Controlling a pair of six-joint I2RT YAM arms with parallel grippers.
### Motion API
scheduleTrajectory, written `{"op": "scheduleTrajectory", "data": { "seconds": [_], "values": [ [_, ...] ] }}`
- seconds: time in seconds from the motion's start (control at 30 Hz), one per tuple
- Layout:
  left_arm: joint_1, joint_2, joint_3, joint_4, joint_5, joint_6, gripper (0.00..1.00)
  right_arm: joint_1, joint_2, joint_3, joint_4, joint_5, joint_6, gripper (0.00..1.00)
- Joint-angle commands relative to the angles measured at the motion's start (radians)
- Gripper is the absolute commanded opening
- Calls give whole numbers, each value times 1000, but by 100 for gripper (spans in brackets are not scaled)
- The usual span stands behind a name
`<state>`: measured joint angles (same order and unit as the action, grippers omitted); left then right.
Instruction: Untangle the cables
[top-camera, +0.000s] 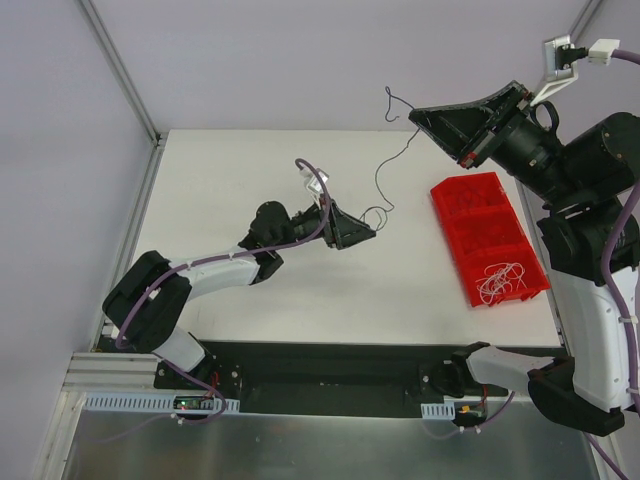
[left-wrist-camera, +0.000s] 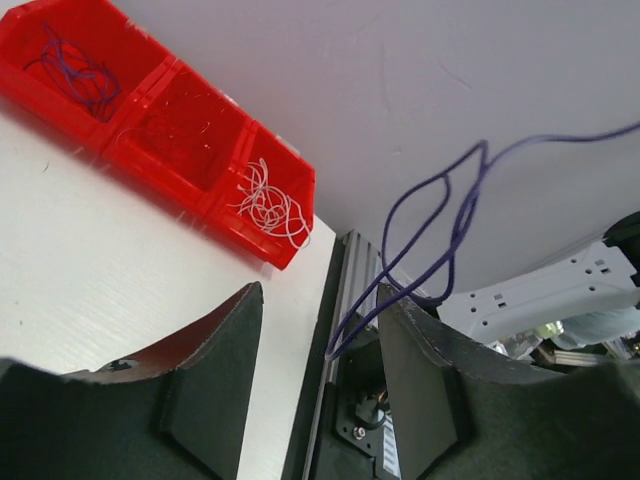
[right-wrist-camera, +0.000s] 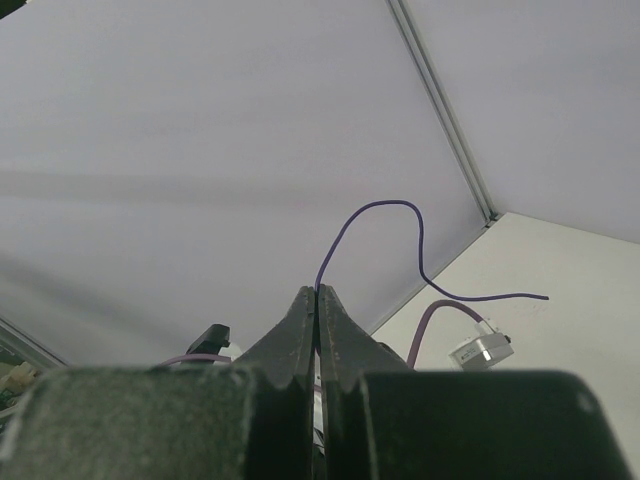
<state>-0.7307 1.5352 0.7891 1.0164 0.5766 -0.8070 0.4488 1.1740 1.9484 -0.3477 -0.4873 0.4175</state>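
- The left gripper (top-camera: 368, 233) (left-wrist-camera: 320, 300) is well above the middle of the tabletop (top-camera: 250, 160), pointing toward the right edge. Its fingers (left-wrist-camera: 215, 375) stand partly apart with a clear gap between them.
- A dark purple cable (top-camera: 380, 175) (left-wrist-camera: 455, 215) (right-wrist-camera: 385, 203) passes through that gap. In the left wrist view it forms a long narrow loop and lies against the inner edge of one finger. The fingers are not pinching it.
- From there the cable rises in a thin wavy line toward the far right corner of the tabletop, hanging clear of the surface.
- A red bin (top-camera: 456, 240) (left-wrist-camera: 150, 168) with three compartments lies along the right edge of the tabletop.
- Its nearest compartment holds a small curl of white strands (top-camera: 500, 280) (left-wrist-camera: 268, 205). Its farthest compartment holds a bundle of purple strands (left-wrist-camera: 75, 70). What lies in the middle compartment is too faint to tell.
- The right gripper (top-camera: 413, 117) (right-wrist-camera: 317, 290) is raised high over the far right corner of the tabletop. Its fingers are pressed together on the upper part of the cable.
- A short free end arches out past the fingertips and ends in a small hook.
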Motion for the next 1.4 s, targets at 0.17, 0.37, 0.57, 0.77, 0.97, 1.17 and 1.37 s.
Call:
{"op": "scheduleTrajectory", "data": {
  "seconds": [0.17,0.37,0.57,0.77,0.97,1.17,1.37],
  "values": [
    [28,22,41,283,95,-116,21,-1,-36,-23,50,-22,14,0],
    [27,14,24,240,58,-97,0,-1,-43,-37,47,-17,3,0],
    [25,-29,-25,-34,-62,21,0,-1,-16,61,-29,58,-81,0],
    [47,-33,-108,-443,-285,123,0,-9,30,216,-192,194,-241,0],
    [45,-66,-174,-437,-277,175,0,-21,23,144,-217,297,-315,0],
    [45,-53,-84,-535,-215,210,0,-41,26,136,-231,395,-373,0],
    [45,-85,82,-729,-126,229,41,-114,81,165,-255,461,-411,0]
  ]
}}
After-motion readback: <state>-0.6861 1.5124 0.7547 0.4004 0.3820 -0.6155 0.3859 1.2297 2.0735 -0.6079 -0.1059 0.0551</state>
